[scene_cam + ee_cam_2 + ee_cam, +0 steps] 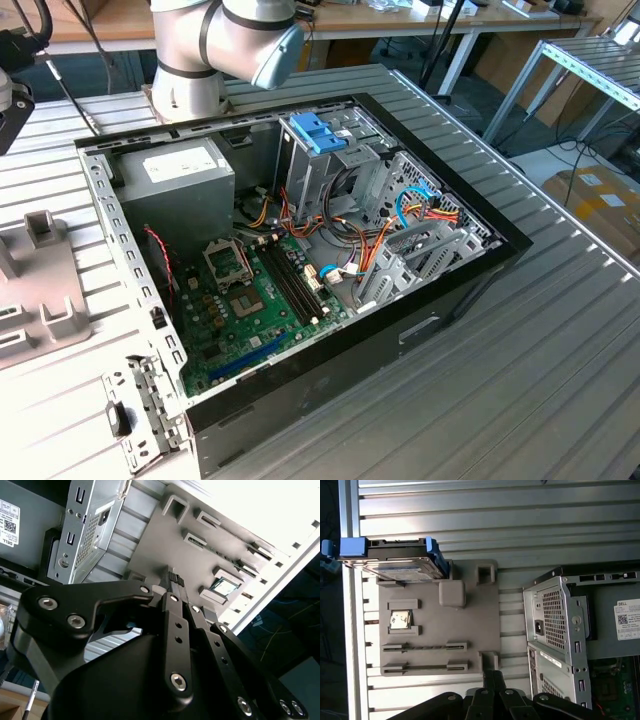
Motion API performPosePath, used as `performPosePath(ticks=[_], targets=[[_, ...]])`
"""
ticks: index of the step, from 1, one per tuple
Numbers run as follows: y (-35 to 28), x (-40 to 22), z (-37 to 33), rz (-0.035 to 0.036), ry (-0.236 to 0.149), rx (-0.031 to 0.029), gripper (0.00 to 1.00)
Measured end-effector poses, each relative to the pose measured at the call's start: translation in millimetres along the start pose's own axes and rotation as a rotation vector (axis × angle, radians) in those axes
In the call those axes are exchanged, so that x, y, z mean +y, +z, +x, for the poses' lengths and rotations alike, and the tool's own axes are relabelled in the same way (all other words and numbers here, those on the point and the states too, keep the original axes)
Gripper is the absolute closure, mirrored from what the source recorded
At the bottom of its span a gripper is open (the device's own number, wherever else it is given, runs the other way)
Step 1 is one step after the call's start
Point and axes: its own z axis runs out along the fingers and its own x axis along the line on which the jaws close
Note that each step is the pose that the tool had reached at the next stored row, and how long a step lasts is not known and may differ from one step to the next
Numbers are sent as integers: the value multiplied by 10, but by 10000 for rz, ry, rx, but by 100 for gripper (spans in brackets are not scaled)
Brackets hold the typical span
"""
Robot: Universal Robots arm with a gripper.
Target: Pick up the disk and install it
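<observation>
The disk (395,564), silver-grey with blue plastic tabs at both ends, rests on its edge at one end of a grey fixture plate (440,630). My gripper (491,679) hangs above the plate's opposite edge, well apart from the disk. Its black fingers are pressed together with nothing between them. In the second wrist view the gripper (174,578) points down at the same plate (165,540), fingers closed.
An open computer case (300,250) lies on the ribbed metal table (560,350), with a grey power-supply box (175,175) and a metal cage with light-blue handles (318,132) inside. The case's corner (560,625) is next to the plate. A small chip (400,620) sits in a plate recess.
</observation>
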Motion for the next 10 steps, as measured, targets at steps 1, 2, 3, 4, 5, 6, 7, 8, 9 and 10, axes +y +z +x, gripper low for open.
performPosePath(ticks=[1,2,3,4,5,6,7,8,9,10], targets=[[0,-1,5,0,-1,0,89],[1,-1,15,-1,-1,-1,89],[1,-2,21,0,0,-1,89],[1,-2,24,0,0,-1,89],[1,-2,28,0,0,0,89],[1,-2,32,0,0,0,89],[2,-3,36,-1,0,-1,89],[2,-3,40,-1,0,-1,89],[2,-3,43,-1,0,-1,89],[2,-4,49,0,0,0,89]])
